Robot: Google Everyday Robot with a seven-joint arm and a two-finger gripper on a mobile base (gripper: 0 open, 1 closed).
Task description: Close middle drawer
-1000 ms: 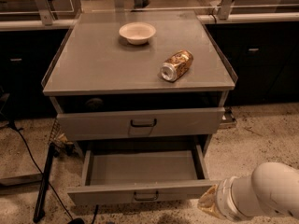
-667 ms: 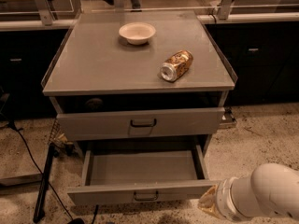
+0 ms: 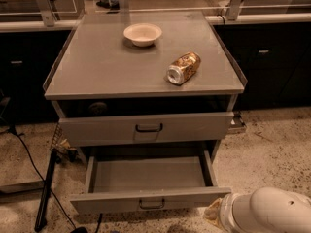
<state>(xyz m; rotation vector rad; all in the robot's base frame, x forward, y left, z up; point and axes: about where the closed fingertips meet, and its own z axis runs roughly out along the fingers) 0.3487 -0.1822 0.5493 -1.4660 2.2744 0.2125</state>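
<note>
The middle drawer [image 3: 150,200] is pulled far out at the bottom of the grey cabinet. It is a long, shallow, empty tray with a small dark handle [image 3: 151,204] on its flat front. The top drawer [image 3: 146,127] above it has a taller front and stands slightly ajar. The lowest drawer is hidden. A white rounded arm segment [image 3: 267,212] shows, at the bottom right, just right of the middle drawer's front corner. The gripper's tan tip shows at its left end.
A white bowl [image 3: 142,33] and a tipped-over can [image 3: 183,68] lie on the cabinet top [image 3: 97,67]. Dark cables and a stand [image 3: 46,188] are on the speckled floor to the left. Dark counters run behind.
The white arm segment has sunk lower in the view. The drawers, bowl and can have not moved.
</note>
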